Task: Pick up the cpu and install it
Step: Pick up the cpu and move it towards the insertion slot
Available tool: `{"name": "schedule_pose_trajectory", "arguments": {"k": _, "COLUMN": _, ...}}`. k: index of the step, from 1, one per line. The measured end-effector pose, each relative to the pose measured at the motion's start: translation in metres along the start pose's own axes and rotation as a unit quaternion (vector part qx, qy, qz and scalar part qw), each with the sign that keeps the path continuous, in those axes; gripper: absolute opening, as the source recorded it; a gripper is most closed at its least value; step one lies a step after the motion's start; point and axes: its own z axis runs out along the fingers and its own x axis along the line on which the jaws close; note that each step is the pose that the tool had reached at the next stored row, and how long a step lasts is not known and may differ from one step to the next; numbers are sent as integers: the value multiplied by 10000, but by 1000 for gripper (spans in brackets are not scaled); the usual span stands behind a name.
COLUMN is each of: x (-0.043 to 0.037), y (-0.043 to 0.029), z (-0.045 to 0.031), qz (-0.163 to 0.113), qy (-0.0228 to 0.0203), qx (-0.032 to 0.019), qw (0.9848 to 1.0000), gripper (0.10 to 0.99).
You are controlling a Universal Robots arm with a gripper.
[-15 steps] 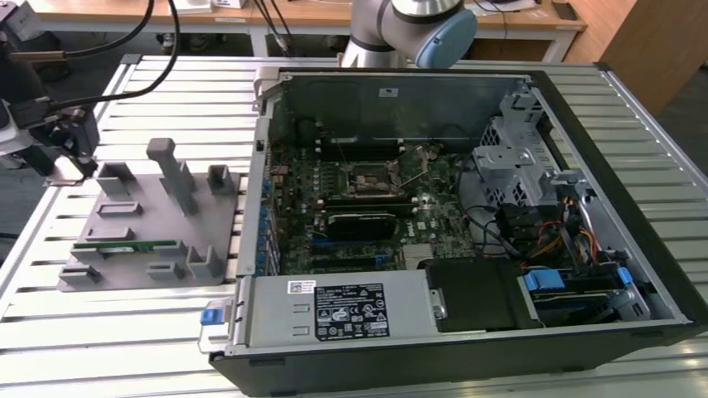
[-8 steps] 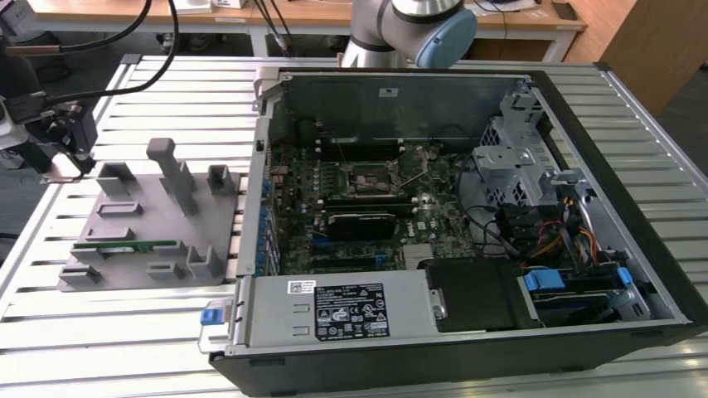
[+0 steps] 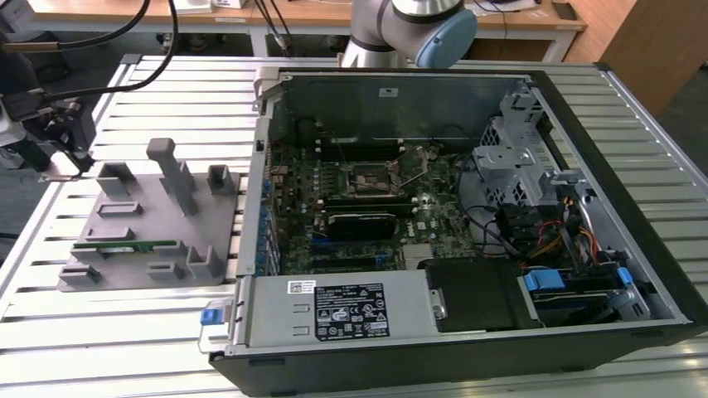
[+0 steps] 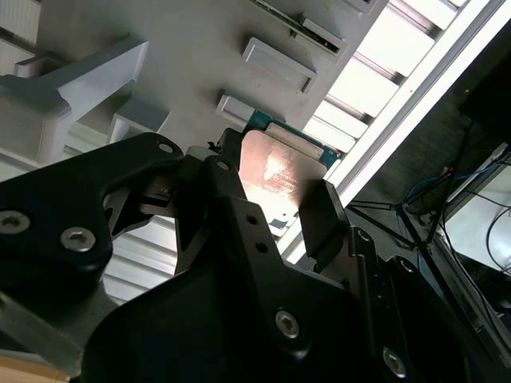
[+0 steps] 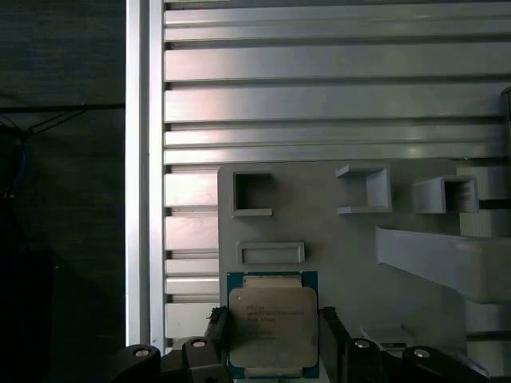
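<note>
We are finding the tool (image 5: 271,339) pinching the cpu (image 5: 273,319). In both wrist views its 2 fingers (image 5: 217,335) are pressing on opposite edges of the chip, with no gap showing on either side. The cpu is being held level, silvery top up, at the edge of the gray fixture plate (image 5: 351,247), just beside a shallow rectangular pocket (image 5: 271,254). It is lifted clear of the plate. The plate is sitting on the slatted worktop (image 5: 319,104) at the exterior view's left, close beside the open computer case (image 3: 399,99), whose socket (image 3: 363,178) appears to be standing open mid-frame. We are judging this to be the pick-up step, with the install not yet begun. The next move is calling for a level hold and square alignment over the socket.
</note>
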Motion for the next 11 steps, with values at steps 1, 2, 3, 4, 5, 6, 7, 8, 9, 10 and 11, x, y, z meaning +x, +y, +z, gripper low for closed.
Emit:
{"name": "schedule_pose_trajectory", "arguments": {"k": 1, "x": 0, "y": 0, "z": -3, "qz": 0, "qy": 0, "qx": 0, "qw": 10000, "gripper": 537}}
{"name": "schedule_pose_trajectory", "arguments": {"k": 2, "x": 0, "y": 0, "z": -5, "qz": 0, "qy": 0, "qx": 0, "qw": 10000, "gripper": 537}}
{"name": "schedule_pose_trajectory", "arguments": {"k": 3, "x": 0, "y": 1, "z": -8, "qz": 0, "qy": 0, "qx": 0, "qw": 10000, "gripper": 537}}
{"name": "schedule_pose_trajectory", "arguments": {"k": 4, "x": 0, "y": 1, "z": -11, "qz": 0, "qy": 0, "qx": 0, "qw": 10000, "gripper": 537}}
{"name": "schedule_pose_trajectory", "arguments": {"k": 5, "x": 0, "y": 1, "z": -13, "qz": 0, "qy": 0, "qx": 0, "qw": 10000, "gripper": 537}}
{"name": "schedule_pose_trajectory", "arguments": {"k": 6, "x": 0, "y": 1, "z": -15, "qz": 0, "qy": 0, "qx": 0, "qw": 10000, "gripper": 537}}
{"name": "schedule_pose_trajectory", "arguments": {"k": 7, "x": 0, "y": 1, "z": -17, "qz": 0, "qy": 0, "qx": 0, "qw": 10000, "gripper": 537}}
{"name": "schedule_pose_trajectory", "arguments": {"k": 8, "x": 0, "y": 1, "z": -19, "qz": 0, "qy": 0, "qx": 0, "qw": 10000, "gripper": 537}}
{"name": "schedule_pose_trajectory", "arguments": {"k": 9, "x": 0, "y": 2, "z": -22, "qz": 0, "qy": 0, "qx": 0, "qw": 10000, "gripper": 537}}
{"name": "schedule_pose_trajectory", "arguments": {"k": 10, "x": 0, "y": 2, "z": -23, "qz": 0, "qy": 0, "qx": 0, "qw": 10000, "gripper": 537}}
{"name": "schedule_pose_trajectory", "arguments": {"k": 11, "x": 1, "y": 2, "z": -25, "qz": 0, "qy": 0, "qx": 0, "qw": 10000, "gripper": 537}}
